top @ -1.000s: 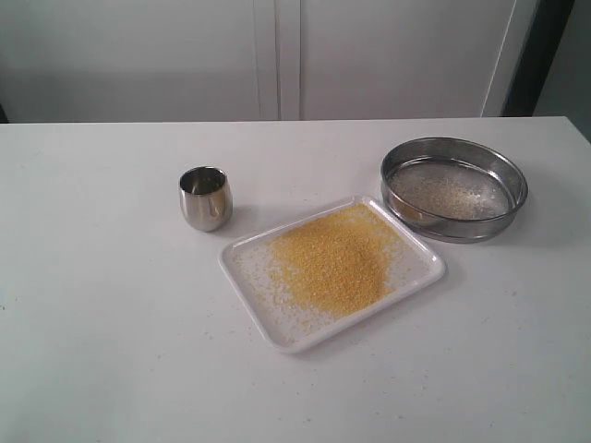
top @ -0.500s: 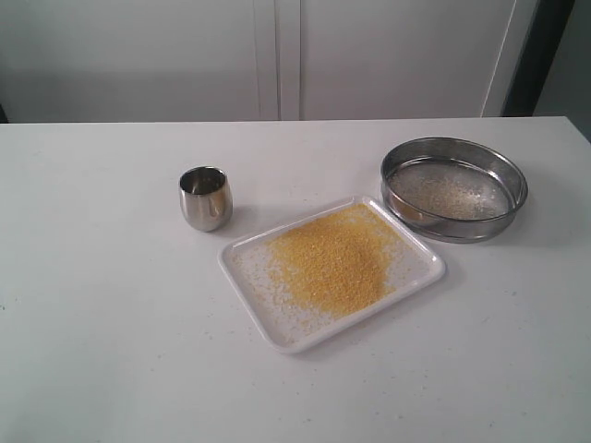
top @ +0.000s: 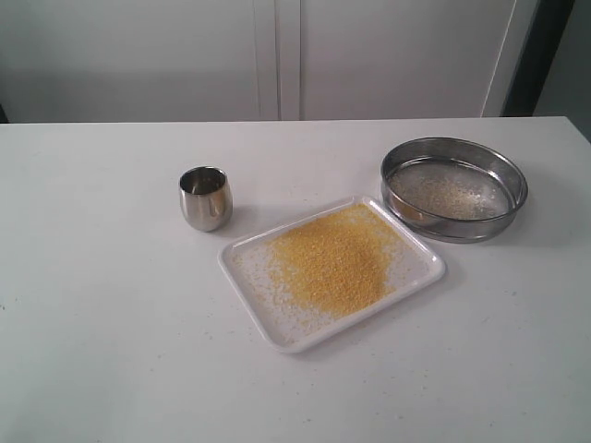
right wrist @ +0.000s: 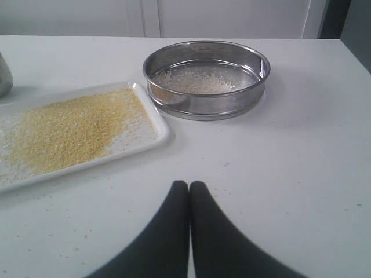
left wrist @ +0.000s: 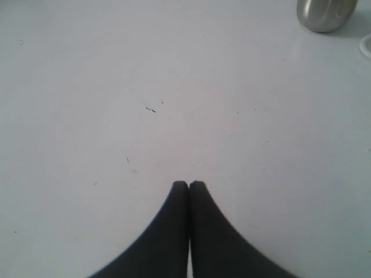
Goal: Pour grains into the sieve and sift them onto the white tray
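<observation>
A heap of yellow grains (top: 332, 261) (right wrist: 64, 130) lies spread on the white tray (top: 420, 274) (right wrist: 156, 139) in the middle of the table. The round steel sieve (top: 453, 188) (right wrist: 207, 78) stands on the table just behind the tray's right end, with a thin pale residue on its mesh. Neither arm shows in the exterior view. My left gripper (left wrist: 189, 184) is shut and empty over bare table. My right gripper (right wrist: 189, 184) is shut and empty, apart from the tray and the sieve.
A small shiny steel cup (top: 205, 197) (left wrist: 326, 13) stands upright on the table left of the tray. Loose specks of grain dot the white tabletop (top: 111, 305) around the tray. White cabinet doors (top: 277, 55) close off the back.
</observation>
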